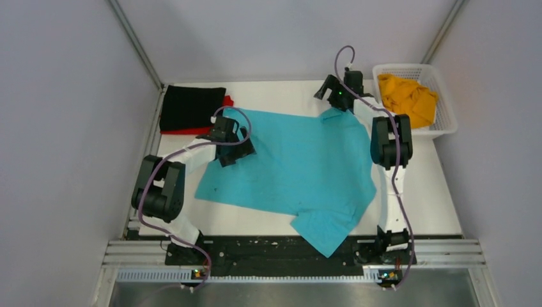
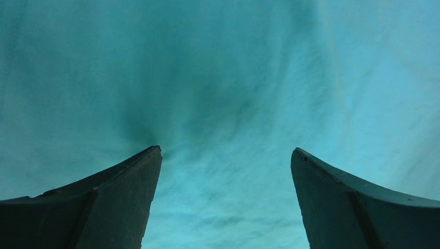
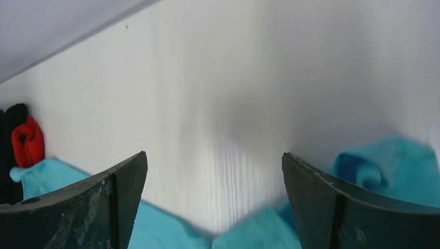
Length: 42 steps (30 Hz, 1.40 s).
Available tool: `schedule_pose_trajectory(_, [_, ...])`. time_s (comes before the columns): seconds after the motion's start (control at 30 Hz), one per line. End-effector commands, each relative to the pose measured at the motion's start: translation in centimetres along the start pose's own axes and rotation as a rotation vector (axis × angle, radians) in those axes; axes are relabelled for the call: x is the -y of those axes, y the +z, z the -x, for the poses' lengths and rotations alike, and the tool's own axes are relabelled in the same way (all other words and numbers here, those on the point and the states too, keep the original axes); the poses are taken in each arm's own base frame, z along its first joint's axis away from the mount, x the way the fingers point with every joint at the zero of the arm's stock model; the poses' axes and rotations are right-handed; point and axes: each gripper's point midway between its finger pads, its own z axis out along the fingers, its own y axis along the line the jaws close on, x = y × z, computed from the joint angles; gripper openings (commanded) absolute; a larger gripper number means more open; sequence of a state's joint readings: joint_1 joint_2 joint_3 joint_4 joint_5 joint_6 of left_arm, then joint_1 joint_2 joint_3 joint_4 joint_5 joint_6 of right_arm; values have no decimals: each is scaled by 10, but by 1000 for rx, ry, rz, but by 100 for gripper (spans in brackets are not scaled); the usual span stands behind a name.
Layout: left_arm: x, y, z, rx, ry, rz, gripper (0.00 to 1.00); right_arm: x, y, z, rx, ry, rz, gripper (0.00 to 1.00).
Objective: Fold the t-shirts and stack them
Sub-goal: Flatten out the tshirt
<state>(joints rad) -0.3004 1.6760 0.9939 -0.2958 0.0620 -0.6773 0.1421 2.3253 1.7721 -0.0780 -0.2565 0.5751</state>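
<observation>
A turquoise t-shirt (image 1: pixel 297 166) lies spread across the table's middle, one sleeve hanging toward the near edge. My left gripper (image 1: pixel 238 153) hovers open over its left edge; in the left wrist view its jaws stand wide with only turquoise cloth (image 2: pixel 223 104) below my left gripper (image 2: pixel 226 153). Open too, my right gripper (image 1: pixel 325 86) stands over the shirt's far right corner, and my right gripper (image 3: pixel 214 155) frames bare table with turquoise cloth (image 3: pixel 155 228) beneath. A folded black t-shirt (image 1: pixel 190 107) lies on a red t-shirt (image 1: pixel 227 101) at the back left. An orange-yellow t-shirt (image 1: pixel 407 97) is bunched in the basket.
A white mesh basket (image 1: pixel 447 121) sits at the back right corner. Grey enclosure walls ring the table. The arms' bases and a black rail (image 1: pixel 268 252) run along the near edge.
</observation>
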Motion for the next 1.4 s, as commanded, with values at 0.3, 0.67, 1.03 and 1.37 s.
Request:
schedule_pose_trajectory(0.3, [-16, 3, -21, -37, -11, 12, 99, -49, -33, 57, 129, -174, 1, 99])
schedule_pose_trajectory(0.67, [-22, 6, -25, -51, -11, 37, 99, -2, -68, -29, 29, -150, -51, 99])
schedule_pose_trajectory(1.03, [-27, 12, -31, -74, -15, 53, 99, 3, -9, 0, 56, -138, -96, 99])
schedule_pose_trajectory(1.37, [-24, 10, -34, -86, -19, 38, 99, -11, 60, 33, 92, -165, -20, 99])
